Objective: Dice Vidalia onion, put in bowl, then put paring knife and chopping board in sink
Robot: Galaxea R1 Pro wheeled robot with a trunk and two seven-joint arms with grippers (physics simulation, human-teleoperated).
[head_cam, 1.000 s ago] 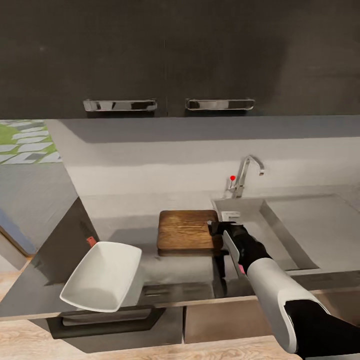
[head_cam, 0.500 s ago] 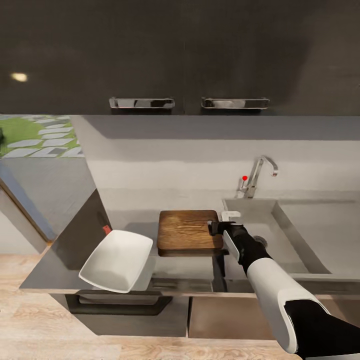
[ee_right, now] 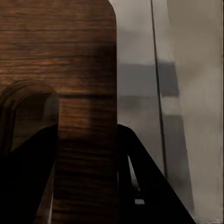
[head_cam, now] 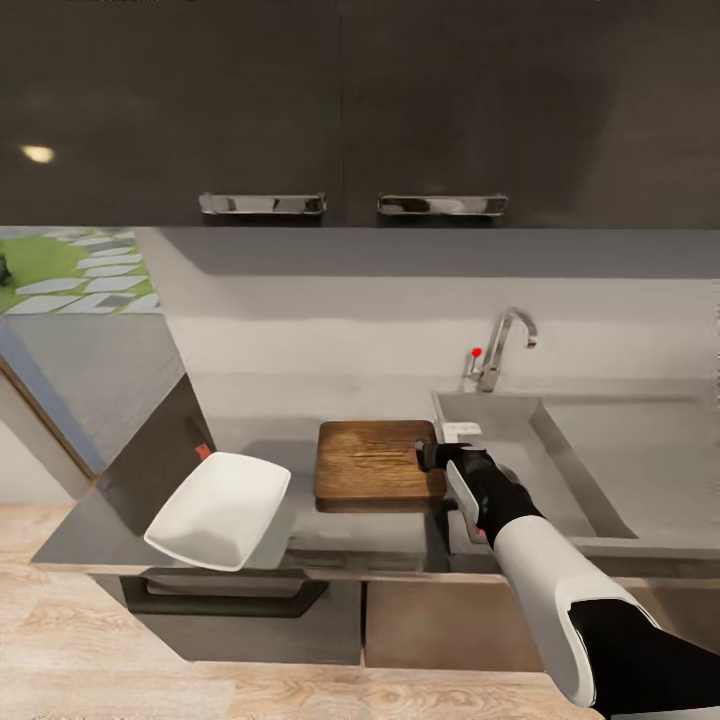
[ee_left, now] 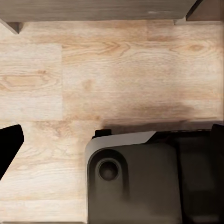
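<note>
View shifts as my base moves | right hand [head_cam: 432,455] stays clamped on chopping board [head_cam: 375,459] edge, board held above tabletop [head_cam: 380,535], sink [head_cam: 560,470] at 3 o'clock | carrying now, I judge | left hand: cannot tell

Domestic kitchen, rendered in simulation. Across the upper part of the frame ran glossy dark wall cabinets [head_cam: 360,100] with two chrome bar handles [head_cam: 262,204]. Below them a pale grey backsplash [head_cam: 380,320] met a long grey counter [head_cam: 260,420]. At centre right a matte grey sink [head_cam: 520,450] was set into the counter, with a chrome tap [head_cam: 500,345] bearing a red knob [head_cam: 476,352]. A brown wooden chopping board [head_cam: 375,458] was held up at frame centre and a white bowl [head_cam: 218,508] lay at lower left. Pale wood flooring [head_cam: 60,640] showed along the bottom; it also appeared in the left wrist view.
</note>
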